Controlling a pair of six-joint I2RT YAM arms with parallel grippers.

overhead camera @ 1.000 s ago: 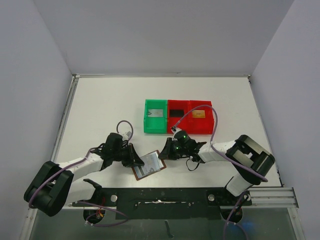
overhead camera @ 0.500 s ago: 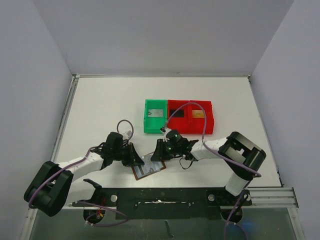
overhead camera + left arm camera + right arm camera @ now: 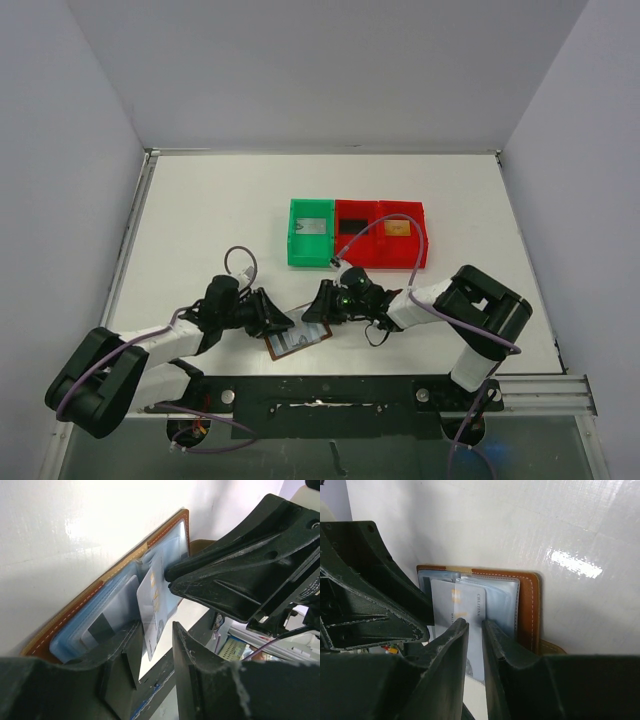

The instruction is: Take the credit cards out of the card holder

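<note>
Lying open on the white bench [image 3: 200,220], low in the middle of the top view, the brown card holder [image 3: 298,342] has both tools at it. The left tool [image 3: 278,322] is at its left edge in the frame and the right tool [image 3: 312,313] at its upper right corner. A pale card [image 3: 152,600] stands tilted up out of a clear pocket. The left tool's fingers [image 3: 200,680] are apart, with the card's lower corner loose in the gap. The right tool's fingers [image 3: 450,655] stand a narrow slit apart in front of the card's face; whether they touch it I cannot tell. Higher in the frame, a green tray [image 3: 310,258] holds a grey card [image 3: 313,226]. The adjoining red tray [image 3: 400,260] holds a black card [image 3: 350,226] and a golden card [image 3: 398,228].
</note>
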